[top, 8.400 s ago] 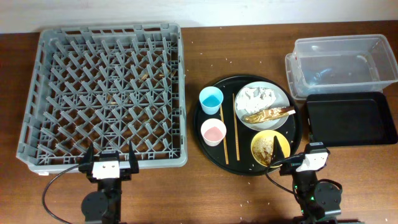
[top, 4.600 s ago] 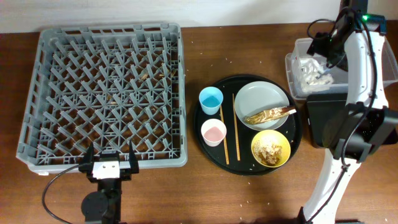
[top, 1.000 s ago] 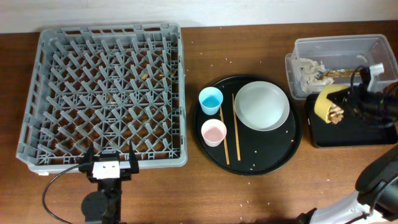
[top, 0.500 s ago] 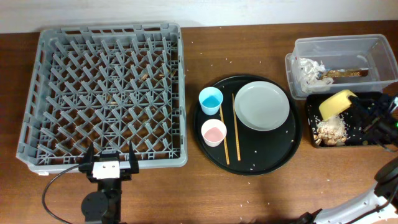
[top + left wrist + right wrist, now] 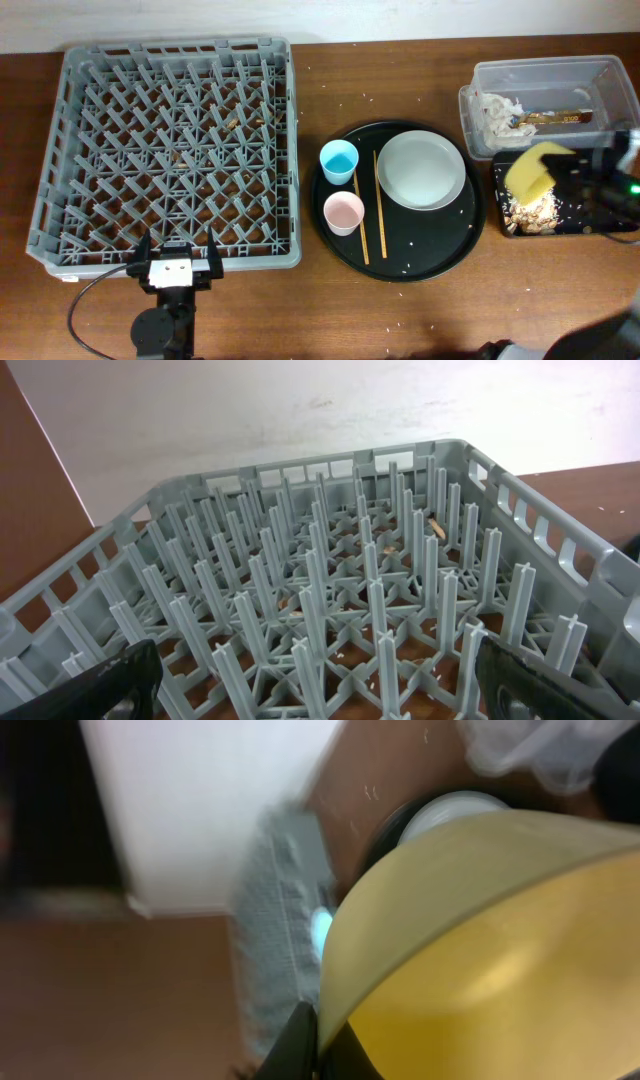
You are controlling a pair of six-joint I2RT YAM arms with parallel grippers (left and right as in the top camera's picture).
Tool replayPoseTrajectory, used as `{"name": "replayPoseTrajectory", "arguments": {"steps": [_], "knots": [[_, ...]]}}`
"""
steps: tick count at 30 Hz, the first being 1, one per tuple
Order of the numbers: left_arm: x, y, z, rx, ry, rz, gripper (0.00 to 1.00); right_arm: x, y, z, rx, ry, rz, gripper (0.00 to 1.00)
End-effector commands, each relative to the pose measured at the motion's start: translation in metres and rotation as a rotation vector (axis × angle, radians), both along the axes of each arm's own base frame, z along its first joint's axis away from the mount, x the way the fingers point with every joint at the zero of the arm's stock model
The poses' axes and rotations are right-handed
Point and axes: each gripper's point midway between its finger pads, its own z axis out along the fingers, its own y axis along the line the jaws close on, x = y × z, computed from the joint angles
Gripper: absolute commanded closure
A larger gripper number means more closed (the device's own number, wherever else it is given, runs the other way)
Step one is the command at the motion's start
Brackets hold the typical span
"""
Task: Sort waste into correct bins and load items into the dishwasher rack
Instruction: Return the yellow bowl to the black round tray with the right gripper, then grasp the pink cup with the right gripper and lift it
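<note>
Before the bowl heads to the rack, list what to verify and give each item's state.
1. Grip: the right tool pinches the yellow bowl by its rim: ok.
2. Dump: the food scraps lie in the black tray: ok.
3. Residue inside the bowl: cannot tell, the wrist view is blurred.
4. Space: the dishwasher rack has free pegs, with no dishes in it: ok.
5. Path: the left tool sits open at the rack's near edge, out of the way: ok.
6. Paper waste: the napkin and wrapper are in the clear tub: ok.
</note>
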Motion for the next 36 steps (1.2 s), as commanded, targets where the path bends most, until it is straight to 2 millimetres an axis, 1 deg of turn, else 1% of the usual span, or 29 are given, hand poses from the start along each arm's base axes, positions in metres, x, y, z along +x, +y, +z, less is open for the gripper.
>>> {"name": "replayPoseTrajectory", "arguments": {"steps": [1,2,3,4,6,8,9,10,11,12,13,14,15,16,17,18,19,20,22,23,24,27,36], "knots": [[0.0,-0.001,-0.002,0.012,0.003,-0.009,0.01,-0.018,0.052,-0.018,-0.376,0.124,0.171,0.96],[0.0,-0.001,-0.002,0.012,0.003,-0.009,0.01,-0.022,0.069,-0.028,-0.453,0.165,0.244,0.96],[0.0,-0.001,-0.002,0.012,0.003,-0.009,0.01,-0.026,0.09,-0.045,-0.56,0.225,0.346,0.96],[0.0,-0.001,-0.002,0.012,0.003,-0.009,0.01,-0.029,0.115,-0.069,-0.678,0.32,0.442,0.96],[0.0,-0.001,-0.002,0.012,0.004,-0.009,0.01,-0.032,0.135,-0.092,-0.75,0.409,0.503,0.96],[0.0,-0.001,-0.002,0.012,0.003,-0.009,0.01,-0.038,0.164,-0.126,-0.786,0.508,0.629,0.96],[0.0,-0.001,-0.002,0.012,0.003,-0.009,0.01,-0.042,0.173,-0.144,-0.798,0.577,0.662,0.96],[0.0,-0.001,-0.002,0.012,0.003,-0.009,0.01,-0.046,0.175,-0.16,-0.816,0.652,0.669,0.96],[0.0,-0.001,-0.002,0.012,0.003,-0.009,0.01,-0.051,0.182,-0.179,-0.822,0.713,0.716,0.96],[0.0,-0.001,-0.002,0.012,0.003,-0.009,0.01,-0.056,0.188,-0.188,-0.814,0.745,0.745,0.96],[0.0,-0.001,-0.002,0.012,0.003,-0.009,0.01,-0.058,0.192,-0.19,-0.794,0.753,0.757,0.96],[0.0,-0.001,-0.002,0.012,0.003,-0.009,0.01,-0.058,0.192,-0.19,-0.794,0.754,0.757,0.89],[0.0,-0.001,-0.002,0.012,0.003,-0.009,0.01,-0.059,0.192,-0.19,-0.794,0.759,0.76,0.66],[0.0,-0.001,-0.002,0.012,0.003,-0.009,0.01,-0.061,0.193,-0.188,-0.785,0.765,0.764,0.6],[0.0,-0.001,-0.002,0.012,0.003,-0.009,0.01,-0.06,0.199,-0.181,-0.734,0.761,0.769,0.6],[0.0,-0.001,-0.002,0.012,0.004,-0.009,0.01,-0.055,0.204,-0.174,-0.706,0.741,0.77,0.61],[0.0,-0.001,-0.002,0.012,0.003,-0.009,0.01,-0.043,0.205,-0.163,-0.705,0.707,0.753,0.61],[0.0,-0.001,-0.002,0.012,0.003,-0.009,0.01,-0.025,0.208,-0.146,-0.707,0.648,0.729,0.6],[0.0,-0.001,-0.002,0.012,0.003,-0.009,0.01,0.0,0.215,-0.116,-0.718,0.542,0.701,0.6],[0.0,-0.001,-0.002,0.012,0.003,-0.009,0.01,0.012,0.218,-0.104,-0.719,0.489,0.684,0.6],[0.0,-0.001,-0.002,0.012,0.004,-0.009,0.01,0.023,0.221,-0.097,-0.719,0.446,0.665,0.59],[0.0,-0.001,-0.002,0.012,0.004,-0.009,0.01,0.039,0.226,-0.096,-0.712,0.403,0.611,0.59],[0.0,-0.001,-0.002,0.012,0.003,-0.009,0.01,0.047,0.228,-0.097,-0.701,0.386,0.578,0.57]]}}
